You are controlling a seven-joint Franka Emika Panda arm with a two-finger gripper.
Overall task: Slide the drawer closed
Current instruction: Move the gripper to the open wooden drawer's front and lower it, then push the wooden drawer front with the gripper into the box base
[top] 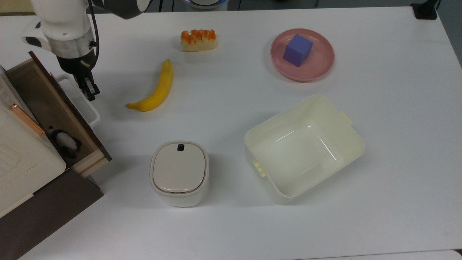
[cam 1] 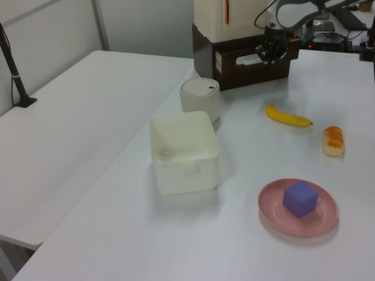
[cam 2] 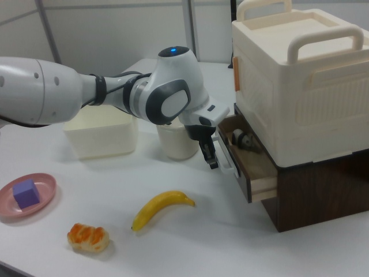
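Note:
The drawer is a light-wood box with a dark brown front panel. It sticks partway out of the dark cabinet at the top view's left. A small panda figure lies inside it, close to the edge of the cream case above. My gripper is shut, and its tips press against the outer bar of the white loop handle. In the right view the gripper touches the handle in front of the drawer. In the left view the gripper stands at the drawer front.
A banana lies just to the top view's right of the gripper, with an orange-topped pastry behind it. A white lidded bin and a cream tub stand in front. A pink plate holds a purple cube.

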